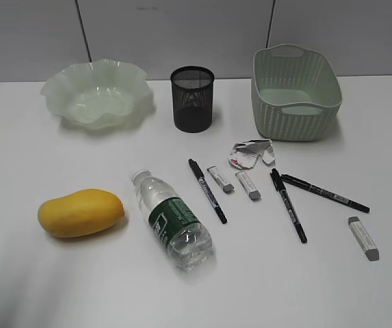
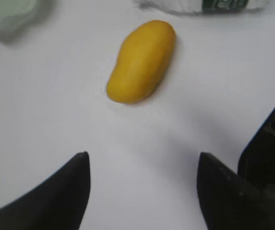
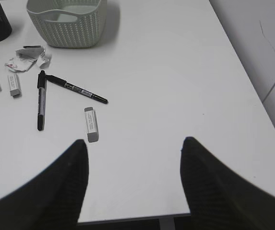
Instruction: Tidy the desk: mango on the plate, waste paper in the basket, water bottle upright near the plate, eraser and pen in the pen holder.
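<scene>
Nothing tidied yet: mango [image 1: 81,213] lying on its side at the near left of the desk [image 1: 31,287], well short of the plate [image 1: 96,92] at the back left. Left gripper [image 2: 142,175] hovering over bare tabletop with jaws spread wide and empty, mango straight ahead in the wrist view, long axis running slightly aslant. Best bet for this step: come down over the fat middle, fingers either side of the short axis, close gently on that smooth rounded skin so no squirting out sideways. Then lift clear and carry over the wavy rim before letting go.

Right gripper [image 3: 133,163] likewise spread and holding nothing, parked above the right edge of the desk. Ahead of it an eraser [image 3: 91,124], two pens in a V and the waste paper [image 3: 28,56] just before the basket [image 3: 67,21].

Water bottle [image 1: 174,220] down on its side in the middle, cap pointing away. A third pen and two more erasers between bottle and paper. Pen holder [image 1: 192,98] upright between plate and basket, seemingly empty.

Surface: plain white, smooth, matte, uncluttered apart from the task items. Behind: pale grey panelled wall with dark seams. Table edge visible in the right wrist view, grey floor beyond
</scene>
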